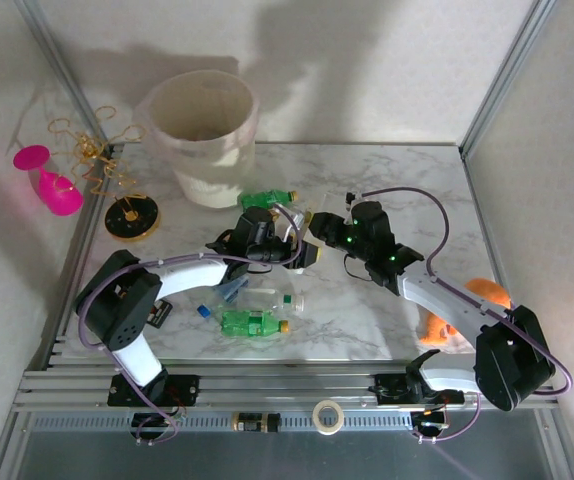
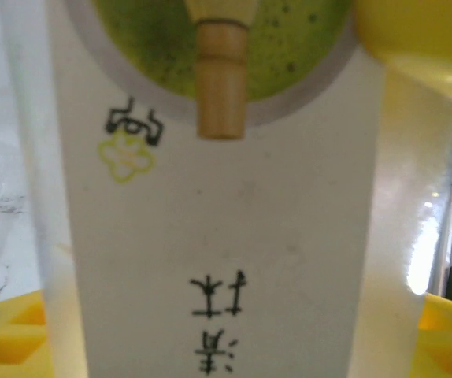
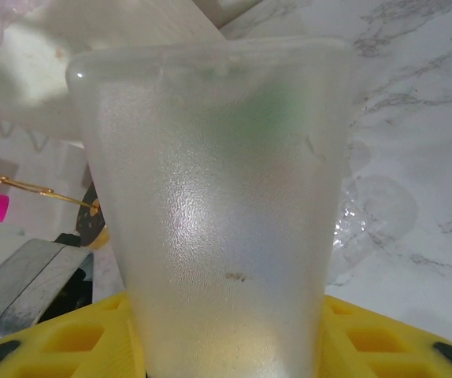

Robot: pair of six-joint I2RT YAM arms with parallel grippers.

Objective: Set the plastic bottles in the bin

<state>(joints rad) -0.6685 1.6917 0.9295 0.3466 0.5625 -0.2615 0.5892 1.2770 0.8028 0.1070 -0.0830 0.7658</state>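
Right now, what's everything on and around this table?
bin: one, cream-white, back left
green bottles: two, one by bin, one near front
clear bottles: seemingly two, crumpled, by nearer green one
frosted container: one, white matcha label, between the arms
wine glass: one, pink, far left
wire ornament: one, gold, beside glass
disc: one, black-gold, below ornament
orange object: one, right edge
tape roll: one, front rail
left arm: one, jaws around container
right arm: one, jaws shut on container

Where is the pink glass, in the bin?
No, the pink glass sits far left of the bin, outside it.
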